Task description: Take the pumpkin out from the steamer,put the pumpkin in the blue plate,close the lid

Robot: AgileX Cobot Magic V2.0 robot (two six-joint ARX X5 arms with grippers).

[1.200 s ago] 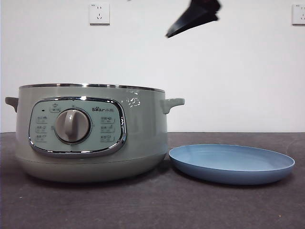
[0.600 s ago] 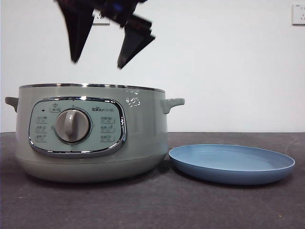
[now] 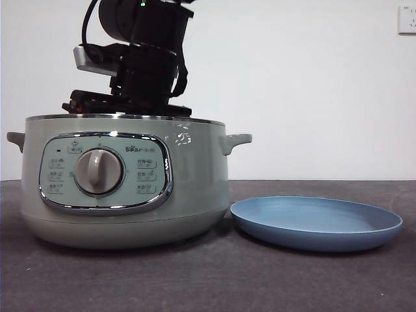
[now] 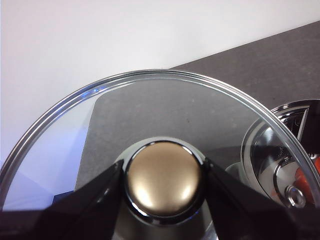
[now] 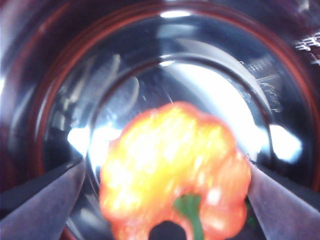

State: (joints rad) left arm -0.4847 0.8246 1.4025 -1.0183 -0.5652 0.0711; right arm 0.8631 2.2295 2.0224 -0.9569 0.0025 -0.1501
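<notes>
The sage-green steamer [image 3: 123, 182] stands open at the left in the front view. My right arm [image 3: 140, 58] reaches down into it, and its jaws are hidden below the rim there. In the right wrist view my right gripper [image 5: 166, 165] is open inside the shiny pot, one jaw on each side of the orange pumpkin [image 5: 170, 165], whose green stem [image 5: 192, 212] faces the camera. My left gripper [image 4: 162, 170] is shut on the knob [image 4: 162, 182] of the glass lid [image 4: 150, 110] and holds it beside the steamer [image 4: 280, 150]. The blue plate [image 3: 316, 223] lies empty to the right of the steamer.
The dark table [image 3: 208, 279] runs across the front, with a white wall behind. A wall socket [image 3: 407, 19] sits at the top right. The steamer's side handle [image 3: 235, 140] juts out above the plate's near rim.
The right arm came in from the upper right, moved left over the steamer and went down into it. The steamer and the plate have not moved.
</notes>
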